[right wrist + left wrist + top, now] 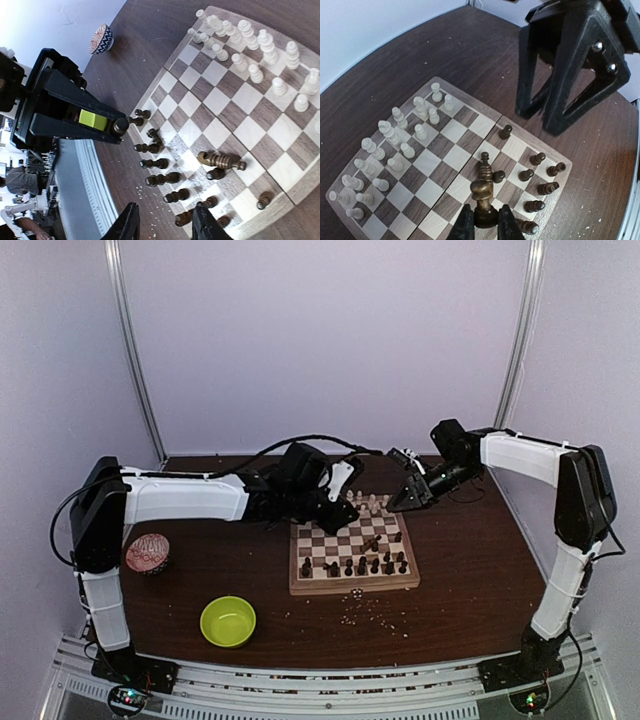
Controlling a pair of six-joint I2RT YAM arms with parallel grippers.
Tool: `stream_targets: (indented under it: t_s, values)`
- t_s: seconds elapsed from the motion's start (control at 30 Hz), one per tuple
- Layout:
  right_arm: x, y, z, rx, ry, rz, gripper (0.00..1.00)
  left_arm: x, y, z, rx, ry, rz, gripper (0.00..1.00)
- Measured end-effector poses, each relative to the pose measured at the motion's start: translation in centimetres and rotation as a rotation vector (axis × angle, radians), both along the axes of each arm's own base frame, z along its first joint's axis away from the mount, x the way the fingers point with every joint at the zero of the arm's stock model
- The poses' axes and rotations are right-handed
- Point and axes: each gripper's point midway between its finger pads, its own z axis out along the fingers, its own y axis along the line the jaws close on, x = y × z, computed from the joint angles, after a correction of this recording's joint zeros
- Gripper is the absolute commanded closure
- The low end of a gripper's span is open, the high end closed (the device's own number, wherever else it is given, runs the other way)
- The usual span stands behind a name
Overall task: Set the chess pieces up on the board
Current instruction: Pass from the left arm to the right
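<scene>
top view: high and behind me, facing down over the whole table (470, 580). wrist views: close, looking past my left claw (484, 225) and right claw (165, 222) from opposite sides; all three share the board (355, 545).

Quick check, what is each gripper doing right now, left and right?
Left gripper: closed on a dark chess piece.
Right gripper: open, holding nothing.

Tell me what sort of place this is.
Likely a robotics lab test cell: left arm and right arm bolted at a table edge, pale walls and metal frame posts closing it in, the left gripper holding a dark chess piece at a chessboard.
</scene>
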Motion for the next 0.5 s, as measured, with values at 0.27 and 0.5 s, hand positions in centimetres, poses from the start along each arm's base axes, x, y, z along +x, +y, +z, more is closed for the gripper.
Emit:
stream_targets:
  t_s: [0.27, 0.5]
  values:
    - [-1.5, 3.8, 1.5, 0.075, 0.090, 0.082, 0.62, -1.0, -1.0, 0.6, -0.044, -0.005, -0.064, 0.90]
    - [-2.4, 5.2, 1.8, 0.096, 0.136, 0.104, 0.64, -1.9, -1.5, 0.9, -0.057, -0.005, -0.092, 0.90]
